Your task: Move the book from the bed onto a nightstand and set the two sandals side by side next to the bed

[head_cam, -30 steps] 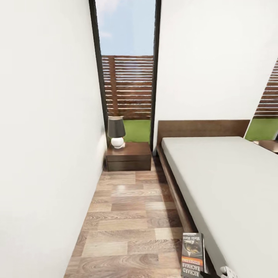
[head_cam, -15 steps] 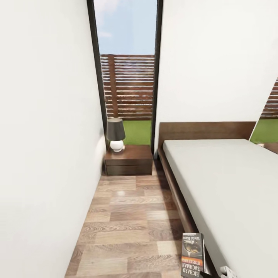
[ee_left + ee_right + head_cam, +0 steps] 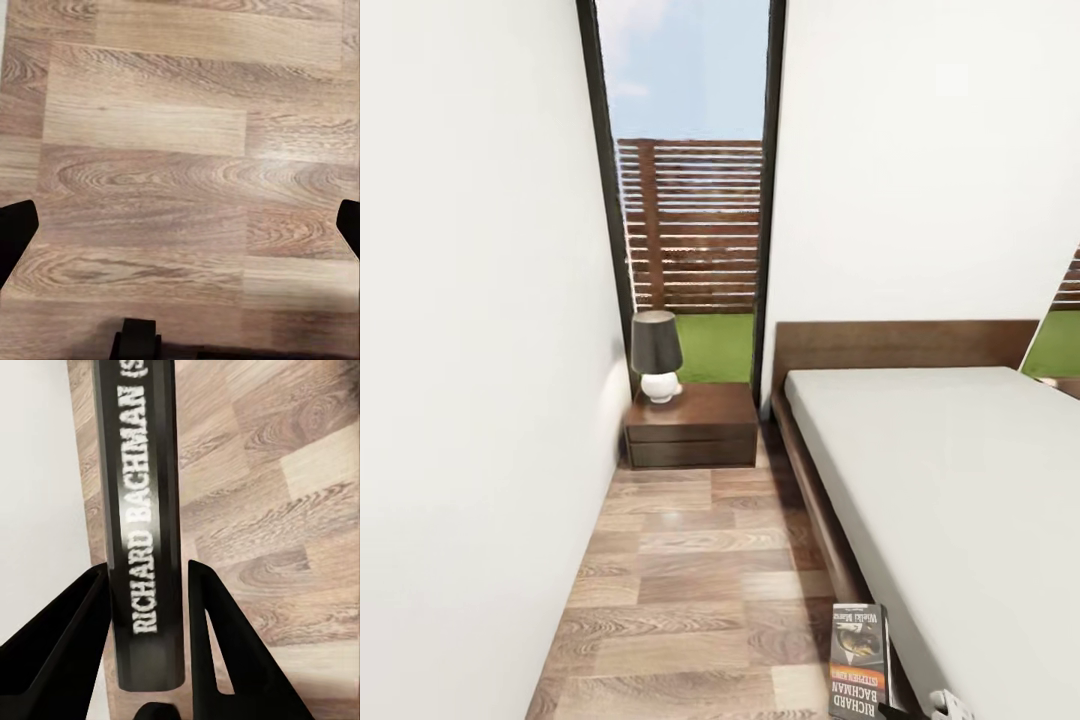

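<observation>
My right gripper [image 3: 146, 571] is shut on the book [image 3: 139, 510], its black fingers [image 3: 75, 622] clamping the dark spine lettered "RICHARD BACHMAN". In the head view the book [image 3: 858, 662] hangs cover-up above the floor, close beside the bed [image 3: 960, 500] with its dark frame and grey mattress. A dark-brown nightstand [image 3: 692, 428] stands ahead at the bed's head, under the tall window. My left gripper [image 3: 180, 225] is open over bare wood planks, nothing between its fingers. The sandals are out of view.
A lamp [image 3: 657, 355] with a dark shade and white base takes up the nightstand's left half. A white wall [image 3: 470, 400] closes off the left side, leaving a narrow aisle of wood floor [image 3: 690, 580] between wall and bed. A second dark cabinet top [image 3: 1066, 386] peeks out at far right.
The whole head view has shifted: the camera has moved, and the nightstand and lamp now sit a little lower and larger. The book keeps its place in the right gripper.
</observation>
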You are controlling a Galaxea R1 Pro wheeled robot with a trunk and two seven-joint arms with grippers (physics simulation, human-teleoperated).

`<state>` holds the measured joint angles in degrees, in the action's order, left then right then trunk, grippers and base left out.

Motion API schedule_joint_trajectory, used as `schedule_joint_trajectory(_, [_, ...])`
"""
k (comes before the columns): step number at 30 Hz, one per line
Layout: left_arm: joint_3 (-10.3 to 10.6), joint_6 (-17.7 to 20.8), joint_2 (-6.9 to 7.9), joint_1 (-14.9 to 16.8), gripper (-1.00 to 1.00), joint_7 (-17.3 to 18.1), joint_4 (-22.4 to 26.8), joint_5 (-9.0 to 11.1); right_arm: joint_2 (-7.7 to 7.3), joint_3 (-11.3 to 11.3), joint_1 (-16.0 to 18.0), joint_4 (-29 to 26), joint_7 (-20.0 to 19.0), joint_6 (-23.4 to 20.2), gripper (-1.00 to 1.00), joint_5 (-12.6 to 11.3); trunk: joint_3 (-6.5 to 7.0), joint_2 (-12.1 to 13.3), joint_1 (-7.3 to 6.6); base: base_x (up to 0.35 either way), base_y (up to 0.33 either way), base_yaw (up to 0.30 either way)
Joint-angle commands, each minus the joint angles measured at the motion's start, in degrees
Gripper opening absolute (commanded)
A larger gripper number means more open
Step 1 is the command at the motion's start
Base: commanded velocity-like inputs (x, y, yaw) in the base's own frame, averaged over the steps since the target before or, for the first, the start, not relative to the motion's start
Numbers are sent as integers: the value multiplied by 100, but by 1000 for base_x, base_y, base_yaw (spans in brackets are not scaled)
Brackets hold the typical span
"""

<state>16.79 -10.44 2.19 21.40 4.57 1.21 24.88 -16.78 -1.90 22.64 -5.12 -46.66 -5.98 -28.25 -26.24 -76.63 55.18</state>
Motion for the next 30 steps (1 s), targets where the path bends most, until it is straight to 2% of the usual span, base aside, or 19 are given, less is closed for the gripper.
schedule_joint_trajectory(1, [43,-17,1,4,100,26,-7,61,-1,-38,3,-5,-19,-61,-100,-40,-6,-3,3,329,0,0])
schedule_joint_trajectory(30, [43,-20,1,4,100,26,-6,61,-1,-38,3,-3,-19,-61,-100,-40,-6,-3,3,330,0,0])
